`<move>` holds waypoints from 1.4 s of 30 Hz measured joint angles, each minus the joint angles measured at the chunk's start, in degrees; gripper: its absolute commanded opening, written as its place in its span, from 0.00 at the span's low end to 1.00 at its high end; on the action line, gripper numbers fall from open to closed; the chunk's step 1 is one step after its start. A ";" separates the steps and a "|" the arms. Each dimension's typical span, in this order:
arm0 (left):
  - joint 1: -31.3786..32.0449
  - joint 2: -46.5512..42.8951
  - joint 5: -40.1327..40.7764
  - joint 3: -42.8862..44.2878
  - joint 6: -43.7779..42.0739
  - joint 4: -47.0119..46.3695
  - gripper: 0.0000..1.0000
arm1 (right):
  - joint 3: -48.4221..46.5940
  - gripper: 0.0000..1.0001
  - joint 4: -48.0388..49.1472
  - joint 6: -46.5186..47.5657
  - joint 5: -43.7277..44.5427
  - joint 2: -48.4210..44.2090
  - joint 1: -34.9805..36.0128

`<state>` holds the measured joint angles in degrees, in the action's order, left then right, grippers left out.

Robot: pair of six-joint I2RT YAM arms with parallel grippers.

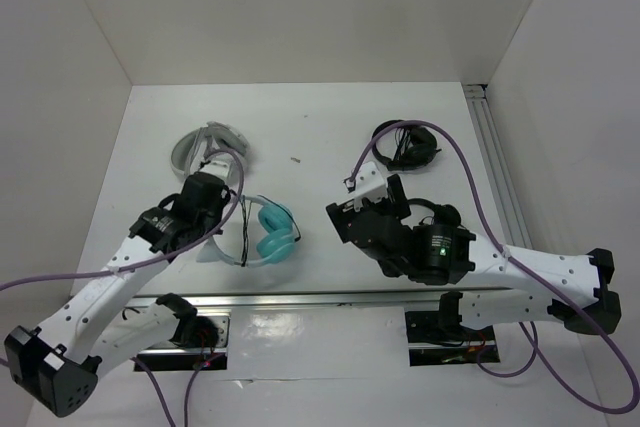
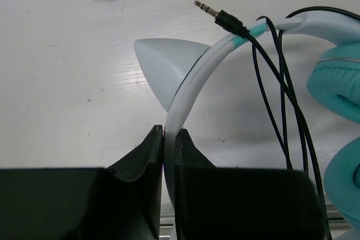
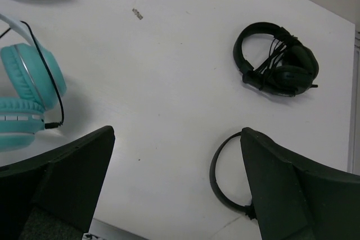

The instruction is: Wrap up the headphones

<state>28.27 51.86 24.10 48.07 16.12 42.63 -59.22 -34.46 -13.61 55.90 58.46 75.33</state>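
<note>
Far left, towards the back of the table (image 1: 330,117): grey-white headphones (image 1: 205,147), lying apart, no part of the job.

Just in front, clamped by the left gripper (image 2: 169,133), its jaws narrow and pinching the pale headband (image 2: 197,77) edge-on: the headphones (image 1: 272,232), held up above the table left of centre, near the front edge, teal cups (image 2: 337,88) beside the grip.

Looped over the headband close to one cup: the thin black cable (image 2: 281,99), strands slack rather than snug and trailing down past the cups. Poking free above the band: the plug (image 2: 211,12), not tucked in.

Judging by that, well under way but not finished: much of the cable apparently gathered on the band, the plug end yet to be secured, the loops perhaps in need of tightening. Impossible to tell how much cable lies loose under the cups.

Right of centre, hovering over bare table with jaws spread wide and nothing between them: the right gripper (image 3: 175,139), well apart from the headphones.

Back right: black headphones (image 1: 405,145), lying alone. Beneath the right arm, partly hidden: another black pair (image 1: 440,215).

Likely remaining: bringing the free gripper across to take the plug end and finish the wrap.
</note>
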 measured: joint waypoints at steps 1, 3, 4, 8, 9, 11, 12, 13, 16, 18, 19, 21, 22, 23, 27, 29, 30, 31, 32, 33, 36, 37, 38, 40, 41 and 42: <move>-0.55 -0.59 -1.14 -1.20 -1.57 -1.64 0.00 | 0.00 1.00 0.07 -0.02 -0.48 0.00 0.00; -1.66 -2.38 -4.15 -3.61 -4.52 -4.79 0.00 | 0.00 1.00 0.26 0.00 -1.46 -0.02 0.00; -2.49 -3.17 -5.77 -4.50 -6.27 -5.99 0.00 | 0.00 1.00 0.37 0.15 -2.01 -0.07 0.00; -7.39 -1.77 -11.39 -4.96 -13.55 -9.77 0.00 | 0.02 1.00 1.22 1.07 -3.91 -0.35 0.00; -8.15 -0.04 -11.80 -4.13 -14.86 -10.16 0.00 | 0.07 1.00 1.51 1.27 -4.35 -0.42 0.00; -9.70 4.39 -12.24 -2.58 -17.57 -11.91 0.00 | 0.11 1.00 2.16 1.73 -5.14 -0.50 0.00; -10.45 6.32 -12.48 -2.12 -18.34 -12.90 0.00 | 0.13 1.00 2.56 1.92 -5.55 -0.52 0.00; -11.30 8.41 -12.61 -1.66 -19.15 -13.70 0.00 | 0.15 1.00 2.95 2.14 -5.88 -0.57 0.02; -14.21 13.31 -12.76 -1.46 -21.14 -16.20 0.00 | 0.83 1.00 4.22 2.58 -6.84 -1.11 0.28; -17.16 15.15 -13.62 -1.60 -22.27 -17.16 0.00 | 1.46 1.00 5.31 2.93 -7.28 -1.66 0.74; -18.73 15.47 -13.94 -2.03 -22.62 -17.90 0.00 | 1.79 1.00 5.86 3.10 -7.52 -1.92 1.01; -20.68 15.80 -13.42 -2.97 -23.63 -19.19 0.00 | 2.16 1.00 6.75 3.45 -7.85 -2.27 1.27; -21.24 16.24 -12.90 -3.58 -24.15 -20.20 0.00 | 2.27 1.00 7.13 3.69 -8.00 -2.38 1.33; -21.44 16.72 -12.74 -4.39 -24.81 -21.27 0.00 | 2.32 1.00 7.41 3.98 -8.17 -2.49 1.42; -21.44 16.55 -13.05 -10.67 -26.08 -27.69 0.00 | 2.38 1.00 8.11 4.55 -8.81 -3.34 1.68; -21.44 12.98 -14.08 -14.58 -27.17 -29.97 0.00 | 2.49 1.00 8.44 4.85 -9.09 -4.59 1.70; -21.44 10.67 -14.62 -16.04 -28.06 -30.58 0.00 | 2.62 1.00 8.63 5.07 -9.27 -5.29 1.77; -21.44 7.82 -15.19 -17.42 -28.89 -30.77 0.00 | 2.73 1.00 8.90 5.25 -9.33 -6.12 1.97; -21.42 4.85 -15.30 -18.69 -29.90 -30.73 0.00 | 2.84 1.00 9.25 5.42 -9.44 -6.78 2.12; -21.40 1.92 -15.02 -19.74 -31.08 -30.49 0.00 | 3.02 1.00 9.73 5.62 -9.57 -7.37 2.19; -22.69 -1.44 -13.25 -20.31 -34.16 -29.00 0.00 | 3.15 1.00 10.80 5.95 -9.84 -7.87 2.67; -23.08 -1.29 -12.72 -20.13 -34.58 -28.87 0.00 | 3.28 1.00 11.08 6.01 -9.97 -7.87 2.89; -23.43 -0.37 -12.31 -19.82 -35.01 -28.83 0.00 | 3.41 1.00 11.19 6.05 -10.10 -7.87 3.15; -23.54 1.99 -11.87 -19.04 -35.52 -29.09 0.00 | 3.52 1.00 11.19 6.05 -10.21 -7.82 3.69; -23.54 2.93 -11.41 -18.71 -35.71 -29.55 0.00 | 3.52 1.00 11.19 6.05 -10.27 -7.85 3.96; -23.54 4.24 -10.88 -18.43 -36.04 -30.08 0.00 | 3.52 1.00 11.19 6.03 -10.32 -7.85 4.20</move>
<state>4.73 56.10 13.21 29.65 -19.92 12.56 -55.70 -23.27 -7.57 45.58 50.61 79.53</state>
